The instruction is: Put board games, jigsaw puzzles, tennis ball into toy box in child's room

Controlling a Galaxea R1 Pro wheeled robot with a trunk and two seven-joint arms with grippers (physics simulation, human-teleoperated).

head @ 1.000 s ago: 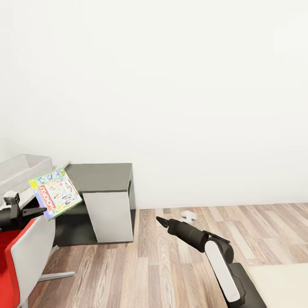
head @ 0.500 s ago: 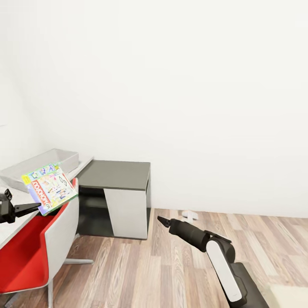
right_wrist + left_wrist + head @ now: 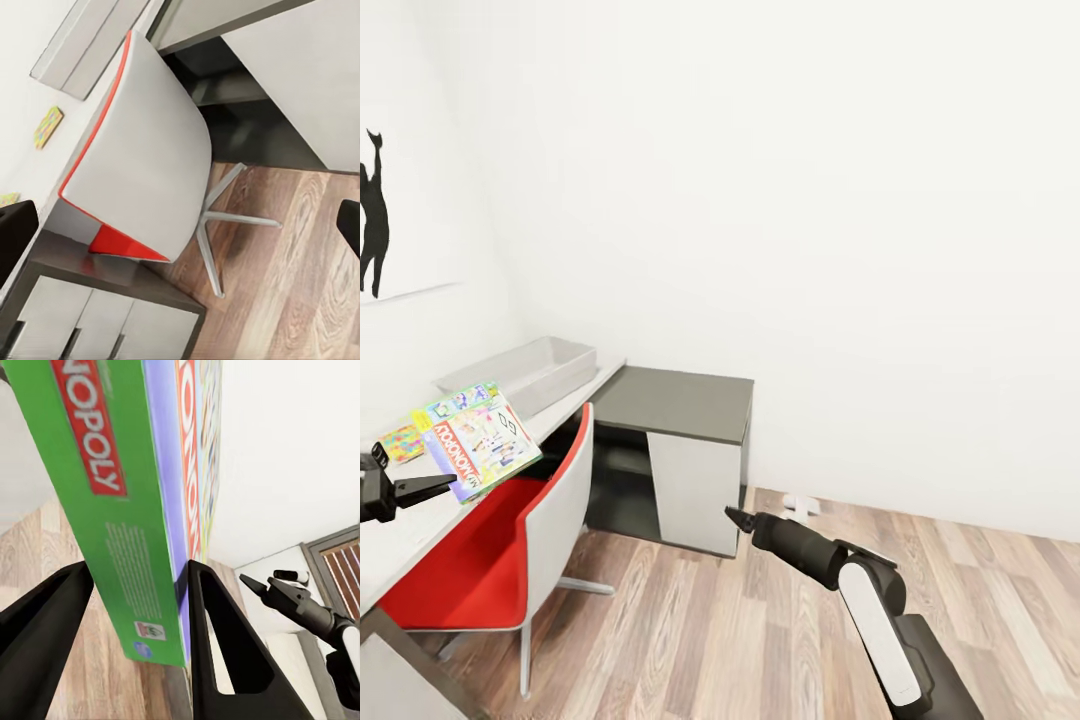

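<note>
We read "MONOPOLY" in white letters on a red band across the face of the board game (image 3: 478, 441), at the left. In the left wrist view the same red band on its green edge (image 3: 112, 502) shows "NOPOLY". Small print below it is illegible.

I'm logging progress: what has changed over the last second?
The view has swung left, bringing more of the table, the toy box, a jigsaw puzzle and the red chair into view. Unchanged: the left gripper still clamps the board game; the right gripper stays empty.
</note>
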